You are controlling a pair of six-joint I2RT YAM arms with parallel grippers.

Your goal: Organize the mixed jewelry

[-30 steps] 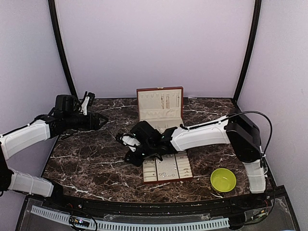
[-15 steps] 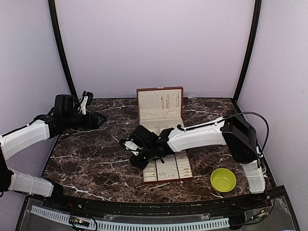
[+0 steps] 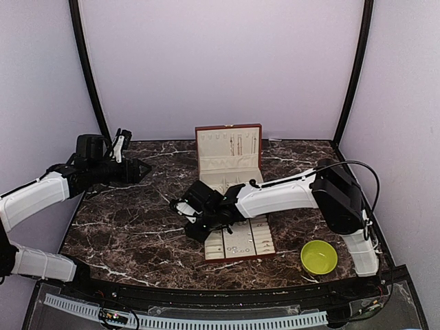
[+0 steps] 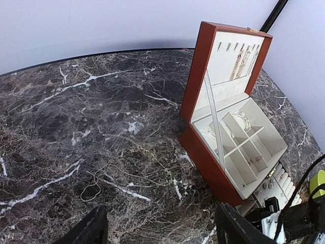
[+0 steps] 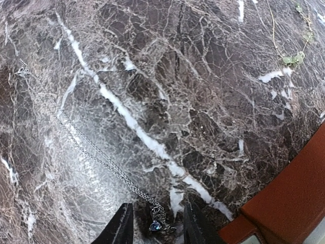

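- Change from the earlier frame: the right arm (image 3: pixel 282 196) has swung its elbow toward the left of the top view and set its wrist slightly lower over the desk (image 3: pixel 124 220). The left arm (image 3: pixel 34 196) has not shifted.
- Left of frame: the left fingers (image 4: pixel 86 231) stand wide apart, hold nothing and hover clear of the desk.
- Below them in the left wrist view, a gold chain loop (image 4: pixel 91 190) lies loose on the marble. A thinner beaded chain (image 4: pixel 139 148) trails toward the box (image 3: pixel 228 148).
- Centre: the right fingers (image 5: pixel 122 226) are apart, one on each side of a blue pendant (image 5: pixel 154 225) with a visible gap to each finger. Nothing is clamped.
- The silver chain (image 5: pixel 86 147) runs from that pendant diagonally to the upper left of the right wrist view, flat on the desk.
- Handling, as a judgement: the chain is very light, limp and slippery, and it may snag or kink. Take hold at the pendant or clasp, the only bulky part, then lift slowly so the slack trails free.
- Right of centre: the box stands open, and the tray (image 3: pixel 261 237) in front of it carries small silvery pieces (image 3: pixel 237 249).
- Far right: the bowl (image 3: pixel 319 256) sits well apart from the chains.
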